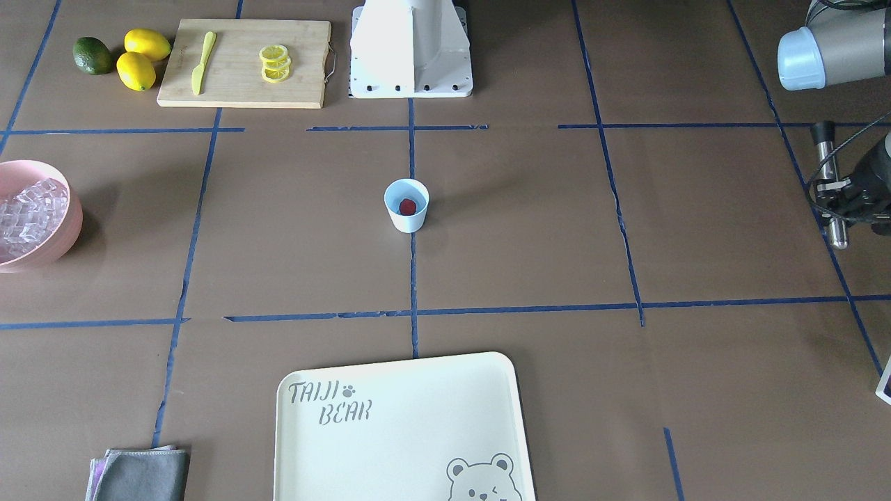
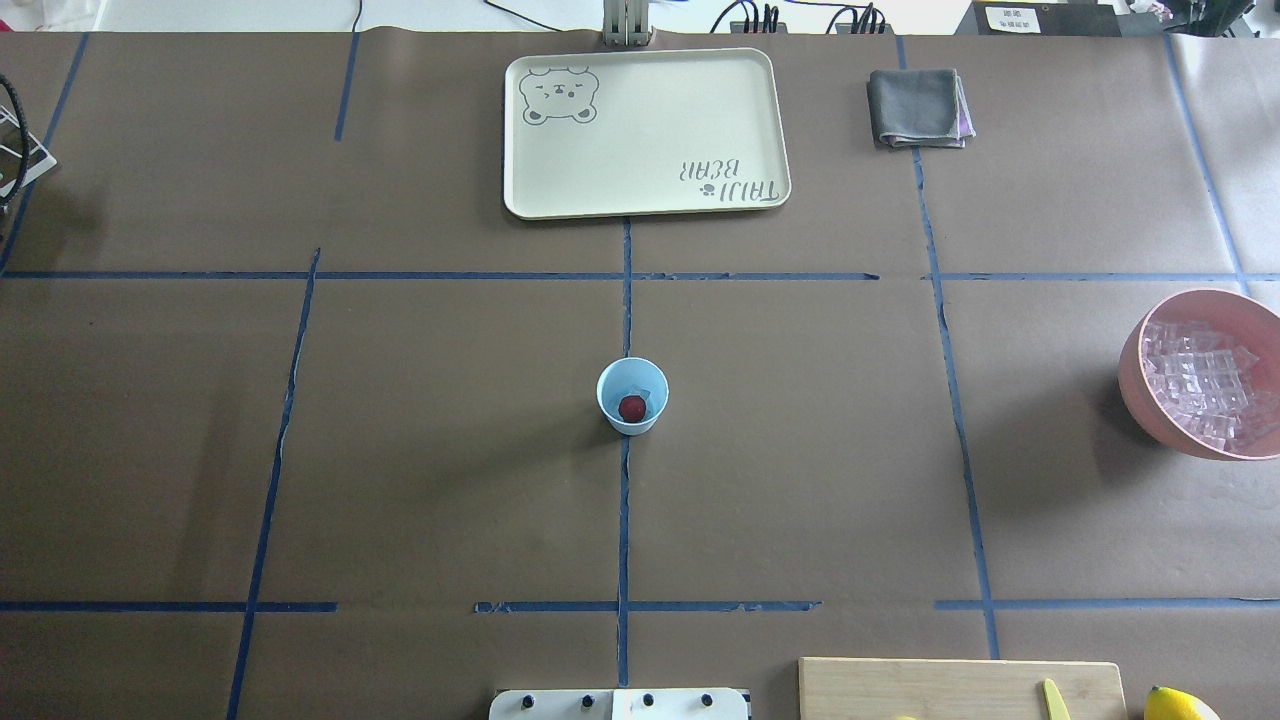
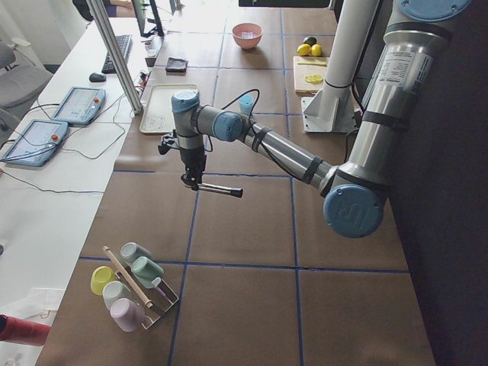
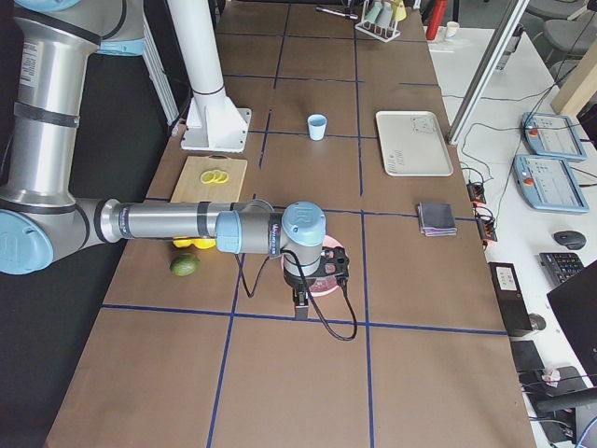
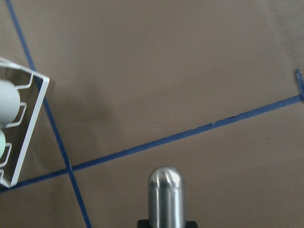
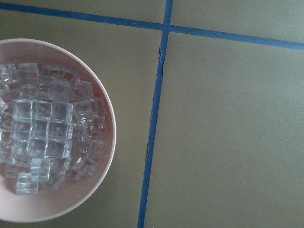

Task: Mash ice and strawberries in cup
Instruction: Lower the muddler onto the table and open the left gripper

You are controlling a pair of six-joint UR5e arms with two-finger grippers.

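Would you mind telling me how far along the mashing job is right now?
Done: a strawberry sits in the cup. In hand: the left gripper holds a metal rod, far from the cup. Left: mashing; the ice lies in the pink bowl, and whether any is in the cup is unclear.

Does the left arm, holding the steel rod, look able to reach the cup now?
Likely yes: only bare table lies between the left gripper, with its steel rod, and the cup, whose mouth is open.

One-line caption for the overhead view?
Pale blue cup with one strawberry mid-table; pink bowl of ice at the right edge.
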